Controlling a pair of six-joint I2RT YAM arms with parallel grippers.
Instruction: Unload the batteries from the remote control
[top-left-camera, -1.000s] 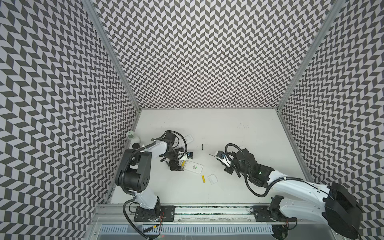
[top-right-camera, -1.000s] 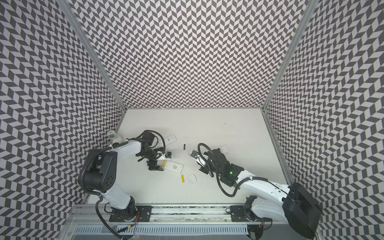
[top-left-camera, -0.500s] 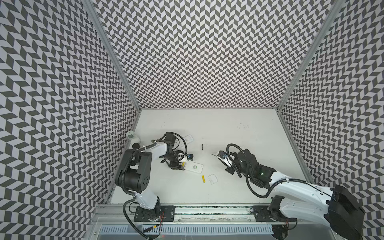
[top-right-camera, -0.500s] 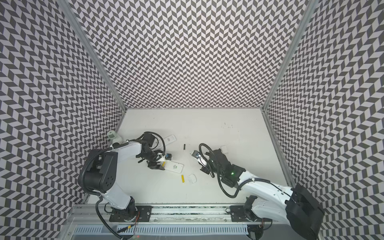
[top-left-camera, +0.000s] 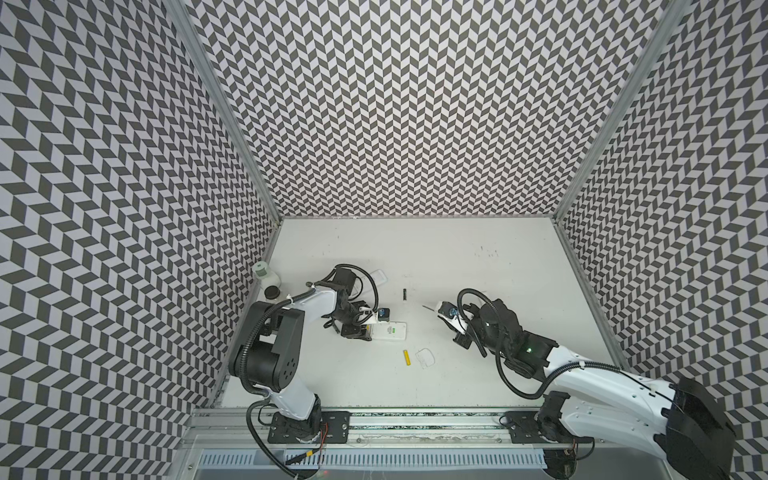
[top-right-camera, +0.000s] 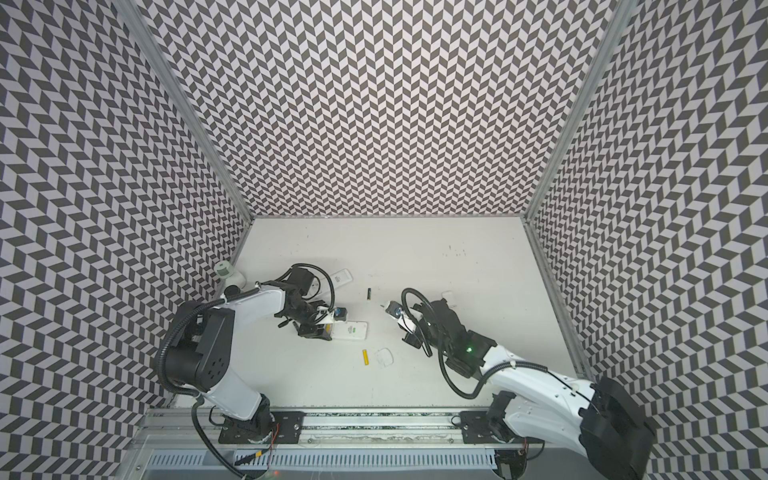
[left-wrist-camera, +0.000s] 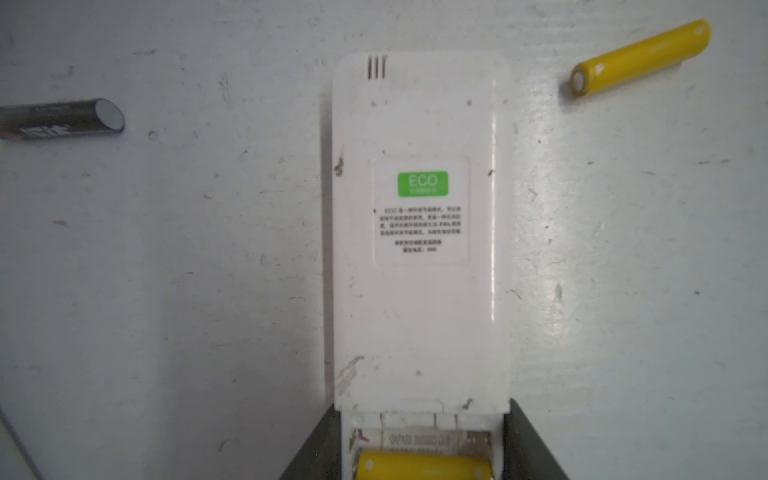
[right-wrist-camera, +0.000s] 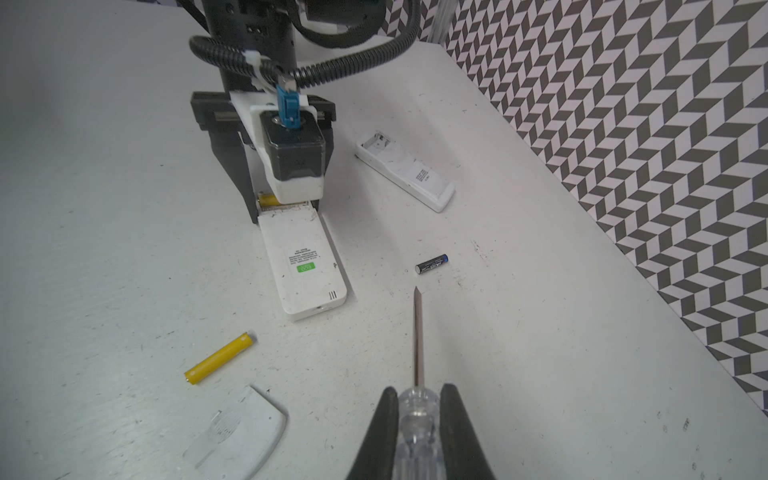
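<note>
Chevron-patterned walls box in a white counter (top-left-camera: 457, 257), where the remote control (left-wrist-camera: 419, 291) lies back-up with its battery bay uncovered. We judge the unloading partly done. A loose yellow battery (right-wrist-camera: 219, 358) and a black battery (right-wrist-camera: 432, 264) lie on the counter apart from the remote, while a seated yellow battery (left-wrist-camera: 422, 467) sits in the bay.

The left end effector (left-wrist-camera: 423, 409) stands part-way open, as wide as the remote's body. Its jaws are flush against both long sides at the bay end, so we read it as gripping the remote.

The right end effector (right-wrist-camera: 419, 392) is closed narrow on the clear handle of a screwdriver (right-wrist-camera: 417, 332), whose tip points toward the remote from well apart.

The next move, we think, calls for bringing that tip into the bay and levering the seated battery up without the remote sliding. A detached battery cover (right-wrist-camera: 237, 432) lies near the loose yellow battery.
</note>
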